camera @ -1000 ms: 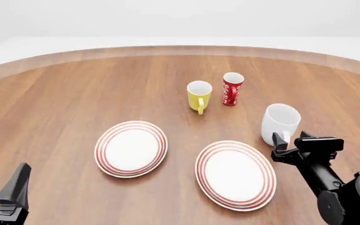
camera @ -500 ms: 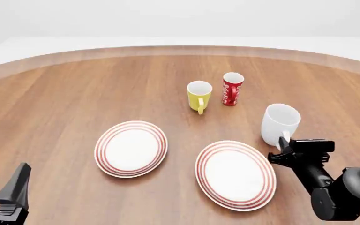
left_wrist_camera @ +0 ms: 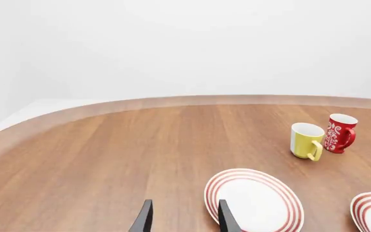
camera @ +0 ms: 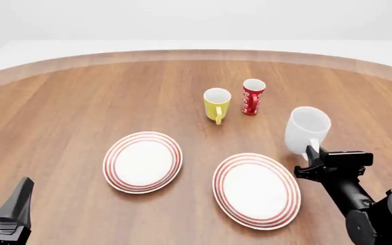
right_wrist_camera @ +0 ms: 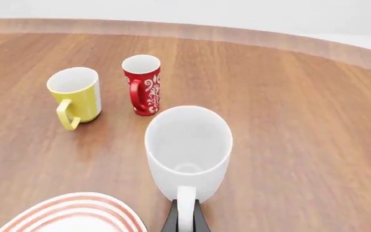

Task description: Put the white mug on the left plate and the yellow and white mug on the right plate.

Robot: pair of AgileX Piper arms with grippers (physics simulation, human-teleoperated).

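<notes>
The white mug point(camera: 307, 128) hangs just above the table, beyond the right plate point(camera: 256, 190). My right gripper point(camera: 312, 154) is shut on its handle, and in the right wrist view the gripper point(right_wrist_camera: 184, 220) pinches the handle of the white mug point(right_wrist_camera: 189, 147). The yellow and white mug point(camera: 216, 104) stands upright at the far middle. The left plate point(camera: 142, 162) lies bare, as does the right plate. My left gripper point(camera: 0, 196) rests open and empty at the near left. Its wrist view shows the gripper point(left_wrist_camera: 184, 220) beside the left plate point(left_wrist_camera: 254, 200).
A tall red patterned cup point(camera: 253, 96) stands just right of the yellow and white mug, a small gap between them. The table's curved far edge point(camera: 196, 53) runs behind both cups.
My right gripper has closed in on the white mug's handle. The mug has risen a little from where it stood. The left arm has not moved.
</notes>
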